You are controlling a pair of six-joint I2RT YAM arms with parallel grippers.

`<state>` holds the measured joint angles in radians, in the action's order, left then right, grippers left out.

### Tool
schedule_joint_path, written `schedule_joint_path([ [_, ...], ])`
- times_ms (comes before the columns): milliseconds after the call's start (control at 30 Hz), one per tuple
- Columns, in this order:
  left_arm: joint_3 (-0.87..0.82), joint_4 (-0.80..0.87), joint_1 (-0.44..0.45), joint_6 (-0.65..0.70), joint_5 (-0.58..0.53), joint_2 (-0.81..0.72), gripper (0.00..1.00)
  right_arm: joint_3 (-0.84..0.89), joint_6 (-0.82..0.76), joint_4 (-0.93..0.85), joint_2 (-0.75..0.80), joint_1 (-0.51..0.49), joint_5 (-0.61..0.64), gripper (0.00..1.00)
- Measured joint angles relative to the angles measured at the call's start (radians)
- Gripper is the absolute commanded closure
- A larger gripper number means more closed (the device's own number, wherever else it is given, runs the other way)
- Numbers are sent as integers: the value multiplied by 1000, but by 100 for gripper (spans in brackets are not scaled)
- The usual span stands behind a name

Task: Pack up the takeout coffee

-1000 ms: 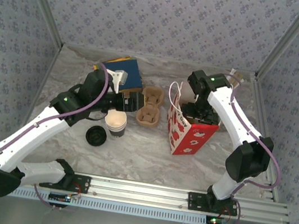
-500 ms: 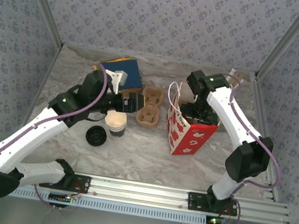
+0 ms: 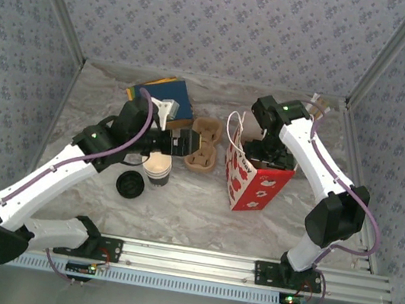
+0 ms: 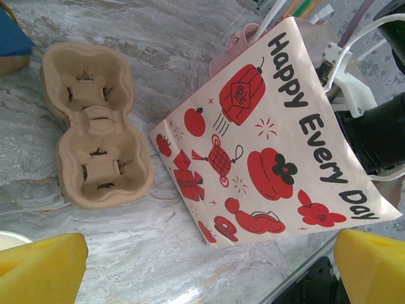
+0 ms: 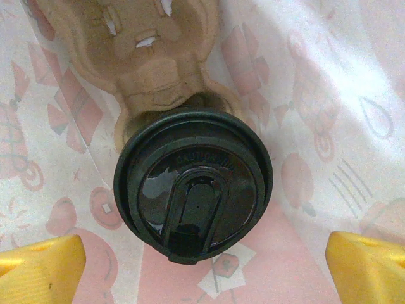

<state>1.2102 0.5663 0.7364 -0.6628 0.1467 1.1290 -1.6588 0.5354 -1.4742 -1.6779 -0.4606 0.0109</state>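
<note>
Right gripper is hovering spread open, gripping nothing, above the takeout coffee sitting in a carrier inside the bag; packing is looking done, calling next for a straight lift clear.

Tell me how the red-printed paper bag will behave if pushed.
The paper bag looks thin-walled, so it would probably crumple rather than push stiffly. Standing upright, it may tip under a high push. The lidded cup in its pulp carrier inside likely steadies it somewhat.
</note>
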Motion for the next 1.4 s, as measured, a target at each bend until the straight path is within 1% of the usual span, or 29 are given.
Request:
schedule_joint_path([
  [400, 27, -26, 23, 0, 1, 21, 0, 0, 0, 0, 0, -3, 0, 0],
  [733, 58, -41, 49, 0, 24, 64, 0, 0, 0, 0, 0, -3, 0, 0],
  [1133, 203, -50, 123, 19, 30, 200, 0, 0, 0, 0, 0, -5, 0, 0],
  [1400, 283, -46, 131, 35, 40, 303, 0, 0, 1, 0, 0, -7, 0, 0],
])
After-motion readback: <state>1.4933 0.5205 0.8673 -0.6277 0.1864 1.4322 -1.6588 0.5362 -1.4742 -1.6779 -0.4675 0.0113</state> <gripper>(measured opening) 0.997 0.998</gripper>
